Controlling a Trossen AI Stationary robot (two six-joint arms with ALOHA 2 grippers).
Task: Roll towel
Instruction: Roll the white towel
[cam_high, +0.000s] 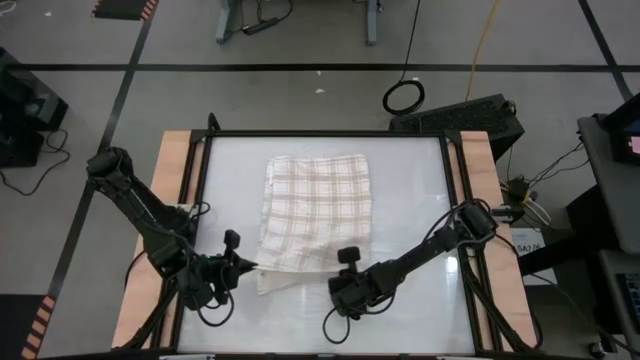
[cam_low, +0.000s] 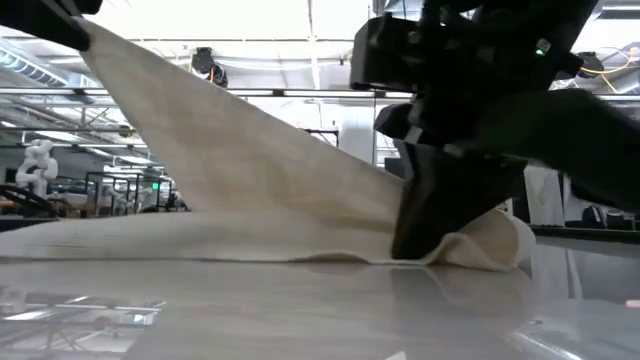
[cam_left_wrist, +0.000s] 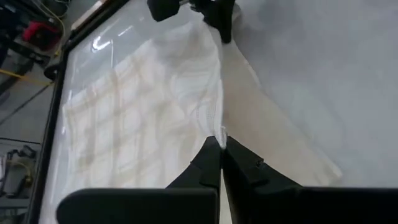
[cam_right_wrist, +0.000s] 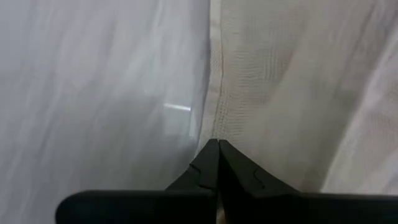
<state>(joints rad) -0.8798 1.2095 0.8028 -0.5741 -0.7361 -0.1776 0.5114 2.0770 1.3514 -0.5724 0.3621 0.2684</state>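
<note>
the towel (cam_high: 318, 210) is a thin cream-white cloth with a beige-brown plaid check. most of it lies spread flat on the white table (cam_high: 420, 200), toward the table's far edge and near its middle. the towel's near edge is raised off the table: one near corner is lifted high, so the cloth slopes down from it in a taut sheet, and the other near corner is folded over into a small loop resting on the table. the lifted underside looks plain and pale, its hem stitched.
</note>
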